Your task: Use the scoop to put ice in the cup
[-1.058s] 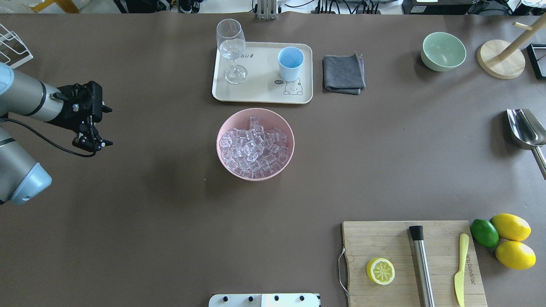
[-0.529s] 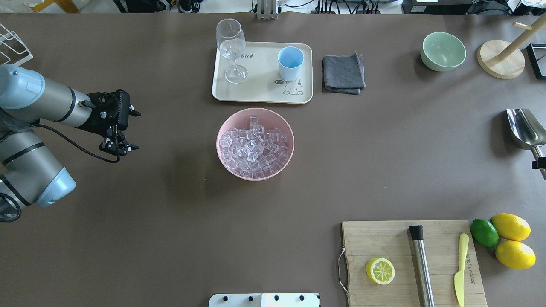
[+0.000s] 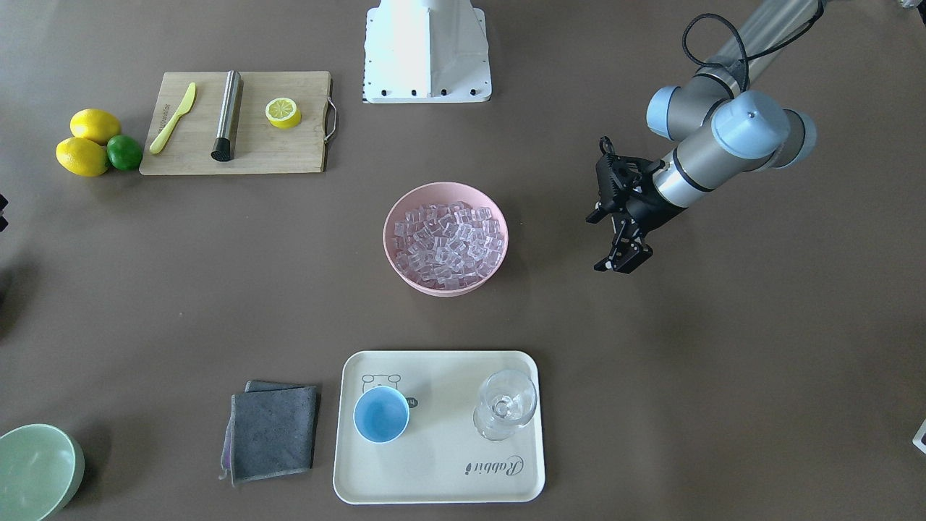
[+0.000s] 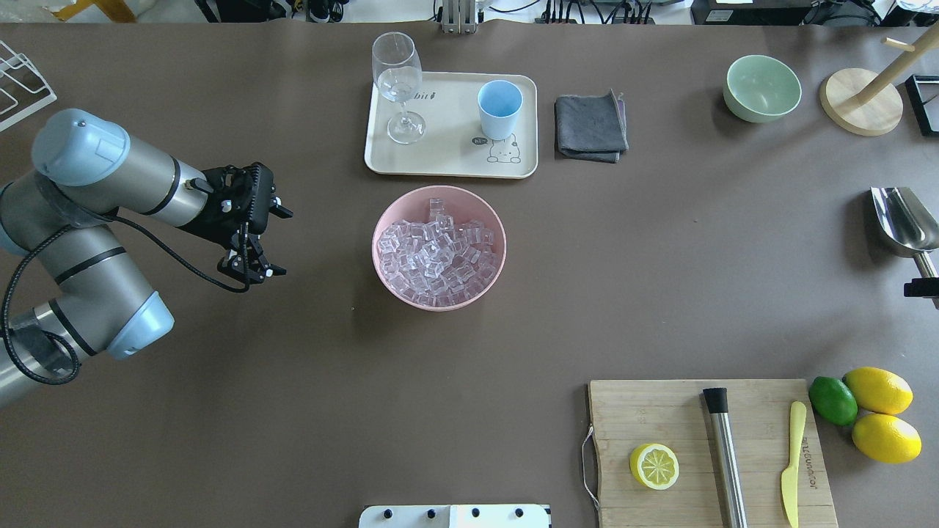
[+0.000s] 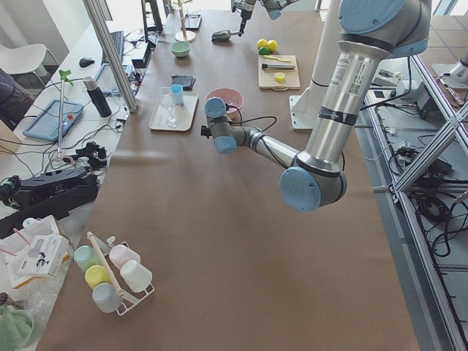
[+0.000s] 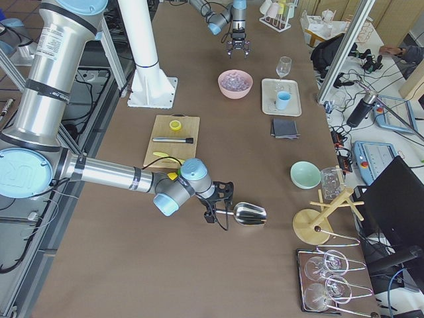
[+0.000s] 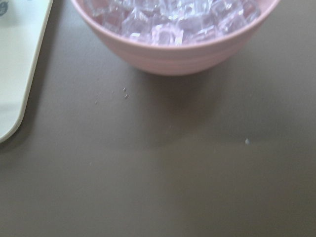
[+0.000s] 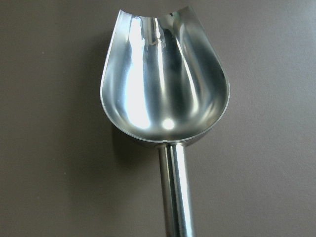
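Brown tabletop — cup stands on cream tray lettered "Rabbit".

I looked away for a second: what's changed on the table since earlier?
The left gripper moved inward toward the pink bowl of ice. The right gripper came in by the handle of the scoop. The scoop, the cup and the ice stayed put.
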Tool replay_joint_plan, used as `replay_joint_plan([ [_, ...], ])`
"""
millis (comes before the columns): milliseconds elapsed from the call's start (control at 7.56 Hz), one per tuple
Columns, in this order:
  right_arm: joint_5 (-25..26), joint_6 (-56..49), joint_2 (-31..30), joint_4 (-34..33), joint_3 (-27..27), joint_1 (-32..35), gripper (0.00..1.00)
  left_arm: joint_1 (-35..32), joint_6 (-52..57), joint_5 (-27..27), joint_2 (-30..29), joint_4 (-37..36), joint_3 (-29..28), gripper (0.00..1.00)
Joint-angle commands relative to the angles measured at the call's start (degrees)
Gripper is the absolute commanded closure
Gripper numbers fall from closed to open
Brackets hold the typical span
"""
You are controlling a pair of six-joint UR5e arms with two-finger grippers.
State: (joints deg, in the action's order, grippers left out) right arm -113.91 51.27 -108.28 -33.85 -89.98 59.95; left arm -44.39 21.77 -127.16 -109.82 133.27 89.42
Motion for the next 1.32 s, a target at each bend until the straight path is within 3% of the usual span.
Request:
replay_joint_plan([
  [0, 0.71, 0.41, -0.17, 0.28, 0.06, -1.24, 0.26, 2.99, -3.75, 0.15, -4.25, 0.15, -0.03, 0.01],
  [132, 0.8, 0.32, -0.61, 1.06, 0.15, -1.24, 0.39, 3.08, -3.75, 0.24, -4.69, 0.32, -0.03, 0.01],
  [397, 0.97, 0.15, -0.79, 3.95, 2.16, -1.24, 0.5, 3.78, -3.84, 0.16, -4.44, 1.02, 0.06, 0.01],
  [529, 0.98, 0.15, -0.88, 5.62, 3.22, -1.24, 0.61, 4.83, -4.1, 1.2, -4.61, 0.94, -0.12, 0.01],
  [661, 0.71, 0.41, -0.79, 5.73, 2.88, -1.24, 1.0, 4.75, -4.36, 2.26, -4.78, 1.02, 0.14, 0.01],
  [926, 0.19, 1.11, -0.88, 5.55, 1.74, -1.24, 1.0, 4.75, -5.41, 2.35, -4.79, 0.59, 0.06, 0.01],
  [1190, -1.12, -0.81, -0.96, 5.38, 0.51, -1.06, 1.0, 4.93, -13.41, 2.79, -5.22, 0.59, -0.73, 0.01],
])
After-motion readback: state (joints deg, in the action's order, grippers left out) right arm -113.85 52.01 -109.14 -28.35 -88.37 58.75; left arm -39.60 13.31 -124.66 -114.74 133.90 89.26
